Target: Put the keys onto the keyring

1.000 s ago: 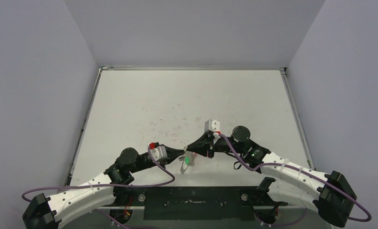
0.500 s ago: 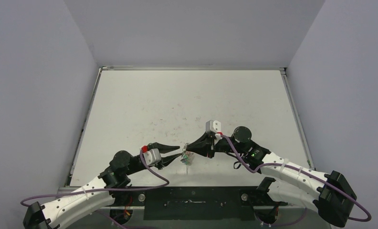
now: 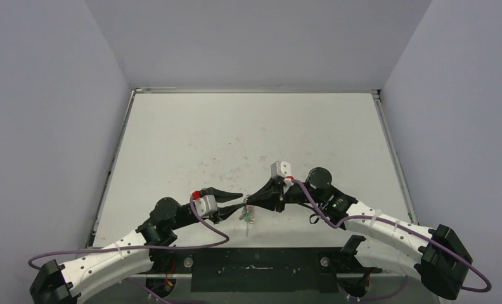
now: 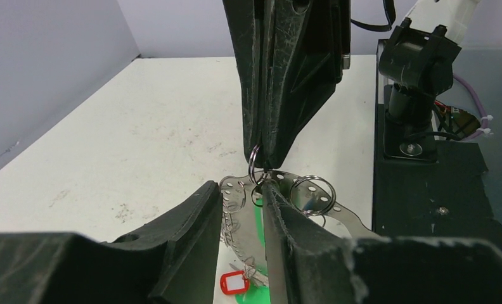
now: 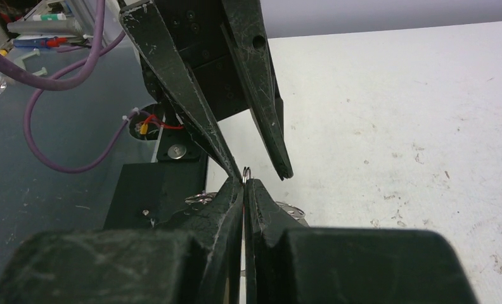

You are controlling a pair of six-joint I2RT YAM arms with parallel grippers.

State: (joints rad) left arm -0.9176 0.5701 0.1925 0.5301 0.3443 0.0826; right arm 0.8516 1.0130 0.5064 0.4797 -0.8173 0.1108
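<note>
Opening half a second ago, your left gripper (image 4: 241,190) now straddles the keyring (image 4: 288,182) with jaws parted. The right gripper (image 4: 261,158) pinches it by a loop above the table (image 3: 172,139), keys (image 4: 234,283) dangling; that key looks delivered.

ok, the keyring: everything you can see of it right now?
The keyring is a thin silver sheet-metal hoop with small holes punched along its rim and wire loops threaded through them. It hangs over the table, carried by the right gripper, which is shut on one small loop at its top. A red tag and a green tag show below it. The left gripper stands open around its near edge; contact there is unclear.
</note>
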